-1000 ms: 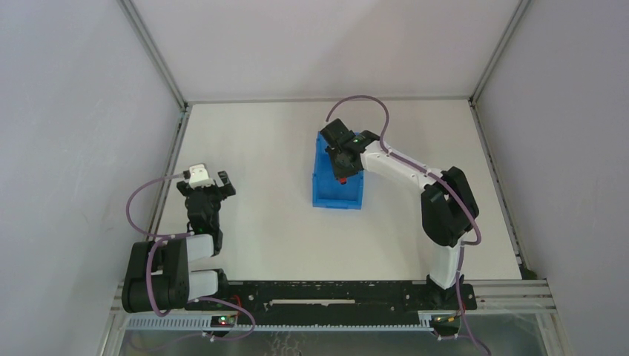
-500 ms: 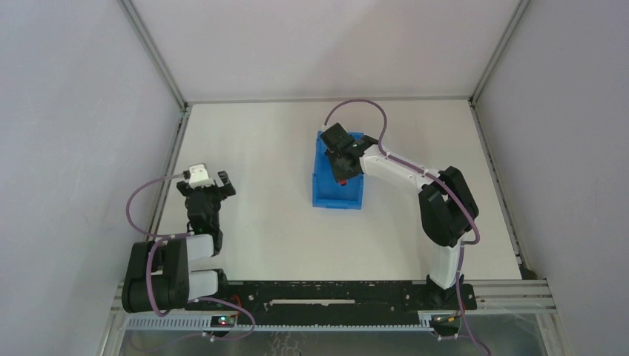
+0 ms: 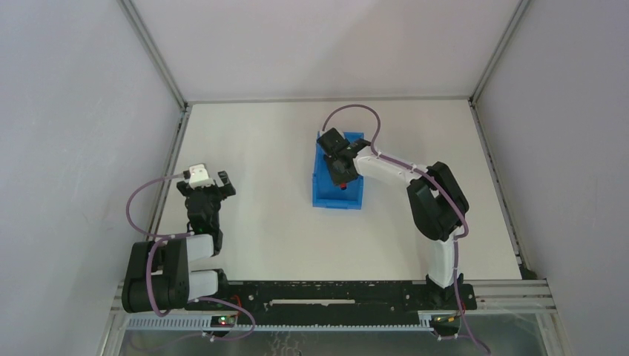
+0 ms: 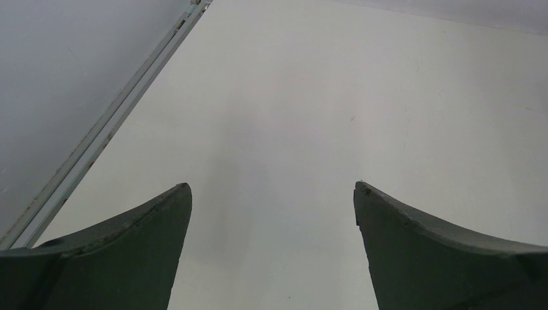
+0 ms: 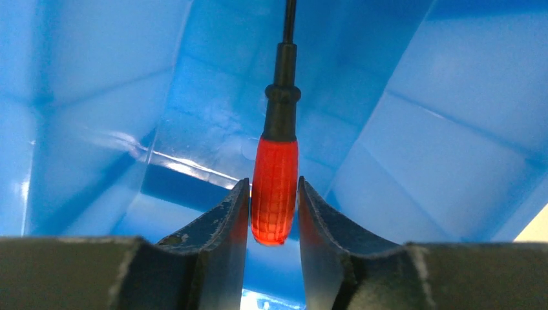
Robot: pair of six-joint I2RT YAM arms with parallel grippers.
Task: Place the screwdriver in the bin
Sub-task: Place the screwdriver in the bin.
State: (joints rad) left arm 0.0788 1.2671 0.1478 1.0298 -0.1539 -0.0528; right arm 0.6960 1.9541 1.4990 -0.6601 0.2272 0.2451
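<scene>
My right claw is inside the bin, a blue plastic box that stands on the white table. The claw is nearly closed, and between its two dark fingers sits the red ribbed handle of the screwdriver. Both fingers lie close against the sides of the handle, near its butt end, so I am gripping it. The black collar and the thin dark shaft run straight away from my fingertips toward the far blue wall, and the tip goes out of the wrist view at the top. From above, my right arm reaches over the bin's right wall, and only a small spot of red shows under the claw, within the walls. My left claw is wide open and holds nothing. It hangs over bare table near the left edge, well apart from the bin.
</scene>
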